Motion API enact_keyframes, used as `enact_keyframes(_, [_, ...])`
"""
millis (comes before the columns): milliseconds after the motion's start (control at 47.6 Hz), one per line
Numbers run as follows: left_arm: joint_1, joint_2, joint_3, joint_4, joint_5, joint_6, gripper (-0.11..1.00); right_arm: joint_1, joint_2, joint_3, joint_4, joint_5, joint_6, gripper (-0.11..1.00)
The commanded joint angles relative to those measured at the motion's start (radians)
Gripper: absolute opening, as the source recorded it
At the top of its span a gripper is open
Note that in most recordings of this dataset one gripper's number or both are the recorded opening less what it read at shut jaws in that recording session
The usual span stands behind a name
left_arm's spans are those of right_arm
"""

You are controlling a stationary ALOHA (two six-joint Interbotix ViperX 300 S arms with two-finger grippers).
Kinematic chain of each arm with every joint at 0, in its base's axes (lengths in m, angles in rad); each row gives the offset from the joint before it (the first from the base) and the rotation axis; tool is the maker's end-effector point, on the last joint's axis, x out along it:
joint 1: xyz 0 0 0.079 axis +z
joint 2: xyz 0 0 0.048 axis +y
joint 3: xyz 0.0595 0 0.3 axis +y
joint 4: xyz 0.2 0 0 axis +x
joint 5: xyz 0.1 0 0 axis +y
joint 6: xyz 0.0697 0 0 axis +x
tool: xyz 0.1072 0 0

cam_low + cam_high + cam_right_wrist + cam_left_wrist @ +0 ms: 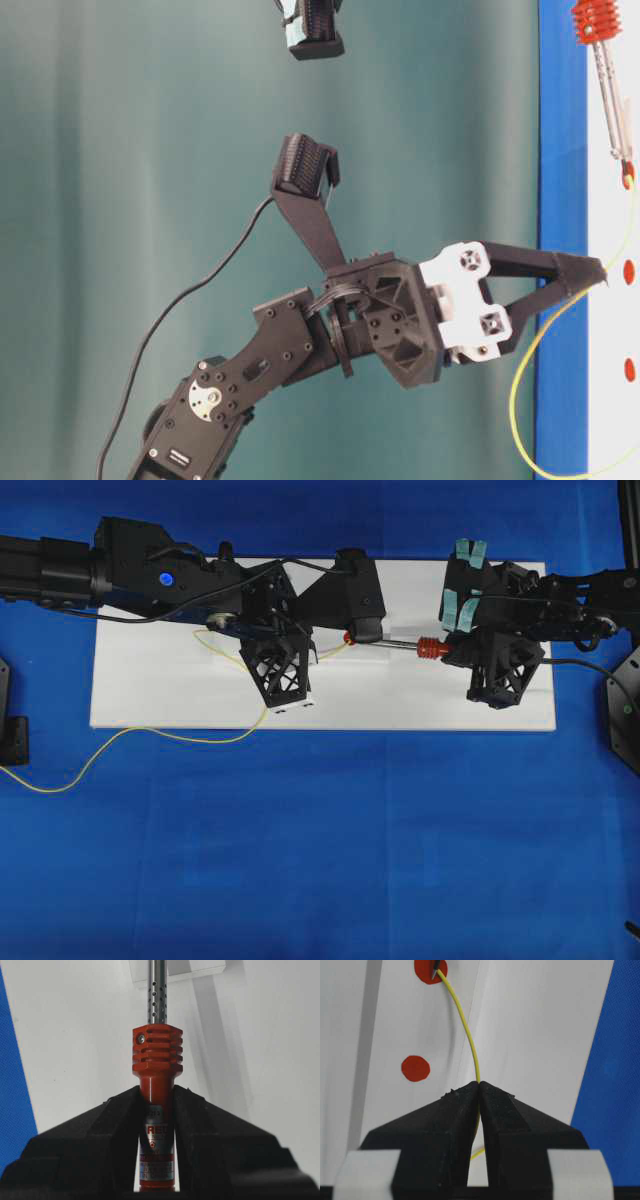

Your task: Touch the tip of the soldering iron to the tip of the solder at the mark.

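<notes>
My left gripper (pixel 479 1084) is shut on the thin yellow solder (pixel 470 1040), which curves up from the jaws to the top red mark (pixel 427 972). There the solder's end meets the dark tip of the soldering iron (pixel 435 973). From the side, the left gripper (pixel 598 272) points at the board and the iron's shaft (pixel 612 100) slants down to the same mark (pixel 627 181). My right gripper (pixel 157 1097) is shut on the soldering iron's red-orange handle just behind the ribbed collar (pixel 157 1052). Overhead, the iron (pixel 430 648) lies between the two arms.
The marks sit on a white board (pixel 150 680) on a blue cloth. A second red dot (pixel 415 1068) lies closer to the left jaws, and others (pixel 629 271) run along the board. Loose solder (pixel 160 735) trails off the board's front left. A black cord (pixel 590 665) runs right.
</notes>
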Motion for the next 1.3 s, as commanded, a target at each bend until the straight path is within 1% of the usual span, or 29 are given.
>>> enact_keyframes(0, [0.002,-0.015,-0.023,0.002,-0.003,0.002,0.03,-0.003,-0.017,-0.017,-0.002,-0.002,0.0,0.06])
enact_keyframes(882, [0.005,-0.018,-0.023,0.002,-0.003,0.002,0.03,-0.003,-0.015,-0.017,-0.002,-0.002,0.0,0.06])
enact_keyframes(1050, [0.008,-0.063,-0.018,0.002,0.005,0.0,0.03,-0.003,-0.015,-0.017,-0.002,-0.002,0.0,0.06])
enact_keyframes(1282, [0.008,-0.178,0.015,0.002,0.087,-0.003,0.03,-0.003,-0.015,-0.018,0.0,-0.002,0.0,0.06])
